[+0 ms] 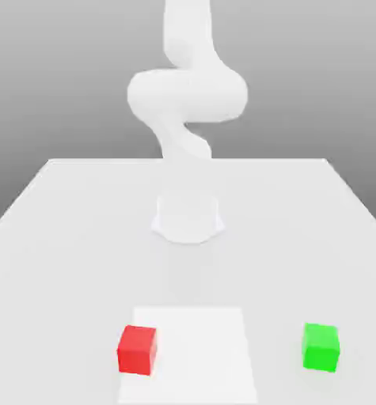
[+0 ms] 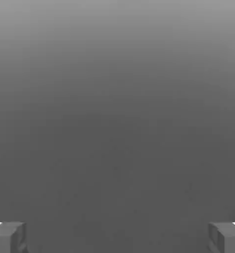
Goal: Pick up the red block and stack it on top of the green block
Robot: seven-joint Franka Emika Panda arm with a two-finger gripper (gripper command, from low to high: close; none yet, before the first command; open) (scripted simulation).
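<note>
Red block sits on the table at the exterior view's left, near the front edge, half over a brighter white square patch. Nothing touching it. Green block is well apart from it, off to the exterior view's right, at about the same depth and also free-standing.

Gripper: fingertips sit at opposite sides of the hand view with a wide empty gap between them, so jaws fully spread, holding nothing.

Risks from here, my read:
- Arm is folded up high behind the table; the approach to the red block is long, so any descent offset could clip a cube edge and shove it instead of straddling it.
- Block faces look slightly turned relative to the table edge. If the jaws aren't lined up with flat faces, the grip may land on corners and twist or slip.
- On placement, a small lateral error over the green block and the red one tips off, or knocks green away.

Hard to make out:
- Arm is washed out white on a pale backdrop; link outlines blur, wrist and hand can't be separated in the exterior view.
- Hand view gives plain grey beyond the fingertips, no table or blocks to reference.
- Patch edge runs off the frame's bottom.
</note>
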